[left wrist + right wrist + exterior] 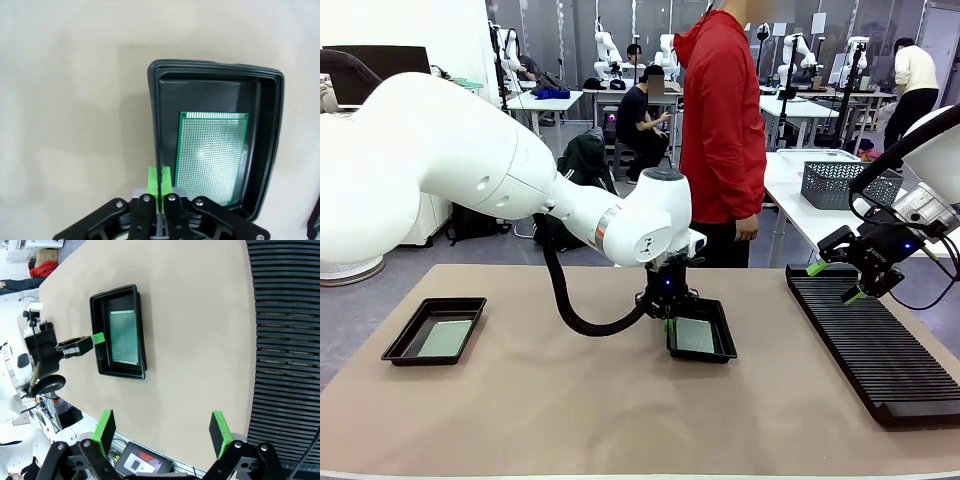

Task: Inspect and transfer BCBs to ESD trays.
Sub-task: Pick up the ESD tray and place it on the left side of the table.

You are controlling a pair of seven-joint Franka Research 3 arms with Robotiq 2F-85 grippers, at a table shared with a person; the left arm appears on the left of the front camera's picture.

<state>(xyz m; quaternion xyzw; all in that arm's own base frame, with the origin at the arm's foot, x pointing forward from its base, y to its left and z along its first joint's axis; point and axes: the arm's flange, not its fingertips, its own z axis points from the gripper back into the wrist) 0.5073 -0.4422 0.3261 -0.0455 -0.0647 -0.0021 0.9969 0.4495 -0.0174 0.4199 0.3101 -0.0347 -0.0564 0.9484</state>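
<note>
Now left gripper [160,175] jaws clenched on the ESD tray [160,100] rim; BCB [212,155] flat inside, just beside them. Right gripper [162,432] jaws released, above counter [200,340].

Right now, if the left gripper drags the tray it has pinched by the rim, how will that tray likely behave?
The ESD tray looks like thin, shallow plastic, so probably light and prone to sliding. Held at one rim by the left gripper, it may pivot. The BCB lies loose inside and could shift.
</note>
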